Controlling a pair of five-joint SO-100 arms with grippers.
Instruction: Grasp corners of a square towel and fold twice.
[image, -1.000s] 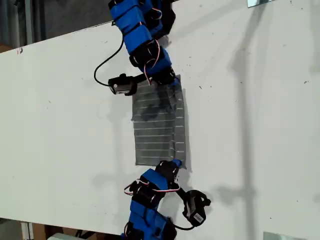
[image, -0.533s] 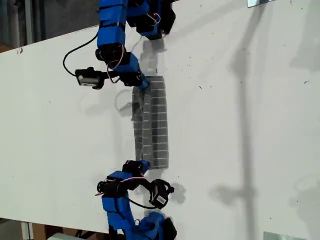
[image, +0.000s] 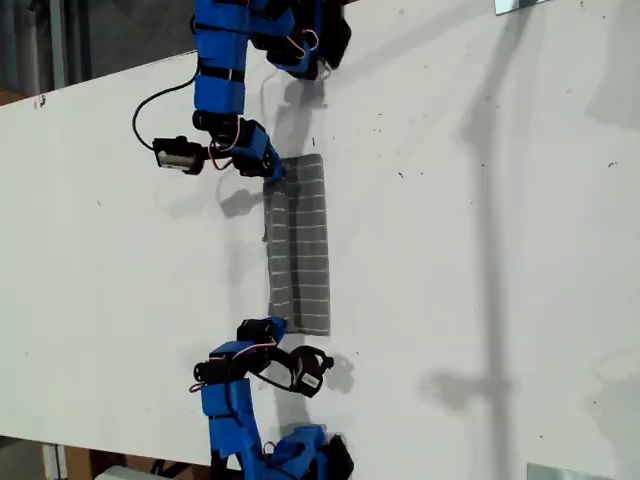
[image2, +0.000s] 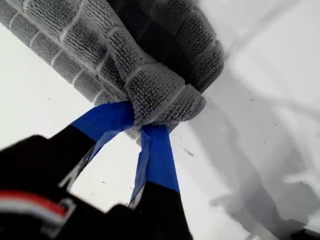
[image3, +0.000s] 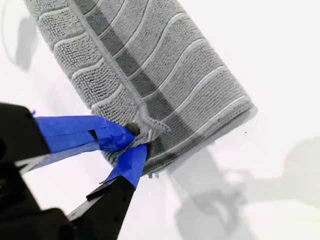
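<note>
Mid-desk (image: 480, 250), our first hand (image2: 137, 122) and second hand (image3: 132, 142) pinch towel (image: 298, 245) corners, carrying the fold over.

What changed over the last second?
My first claw and my second claw carried the corners of the towel toward the exterior view's left, folding it into a narrower strip. Both stay shut on them; its length along the table is unchanged.
</note>
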